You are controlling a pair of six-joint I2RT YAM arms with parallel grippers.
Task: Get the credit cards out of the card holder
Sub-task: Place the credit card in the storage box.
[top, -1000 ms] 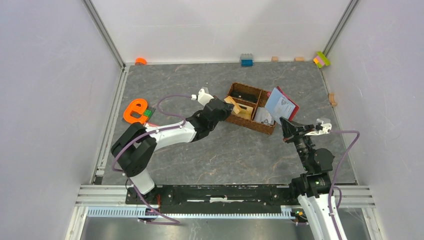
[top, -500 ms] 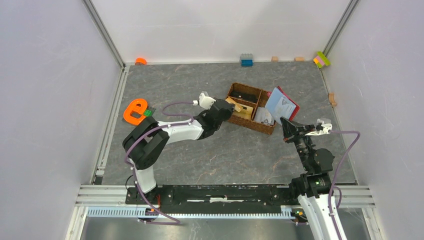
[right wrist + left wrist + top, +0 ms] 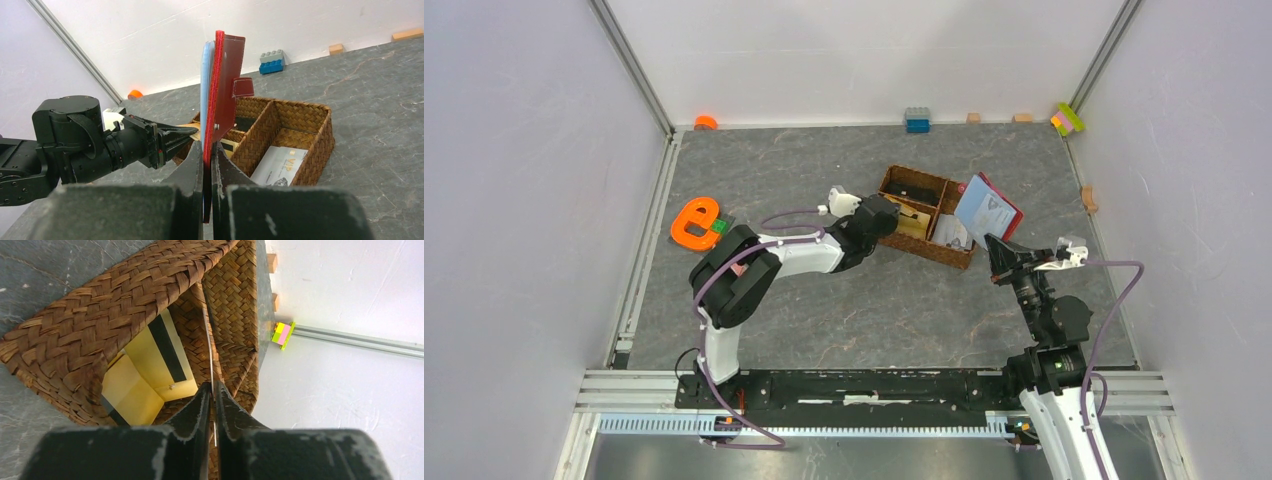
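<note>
White walls enclose a grey, stone-patterned surface (image 3: 824,310), with a brown wicker basket (image 3: 929,250) right of centre in the overhead view. The card holder (image 3: 227,85) stands upright just right of the basket, its lower edge clamped in the right gripper (image 3: 207,150). A light blue card (image 3: 206,75) shows against its left face, not yet removed. The left gripper (image 3: 212,390) has its jaws almost together on a pale card (image 3: 209,355), seen edge-on above the basket's left compartment, where a yellow card (image 3: 155,360) with a dark stripe already lies. A white card (image 3: 277,165) lies in the near right compartment. The step in hand appears to be depositing the pale card. To do it well, lower the card below the woven rim before parting the jaws. Keep it clear of the divider so it drops flat and does not lean on the wall, then withdraw along the card's own plane. The right gripper should hold the card holder steady, with its open edge facing the left arm. The left arm runs from its base at lower left, elbow bent, forearm reaching up and right to the basket's left end. The right arm rises from lower right, wrist pointing up the frame.
</note>
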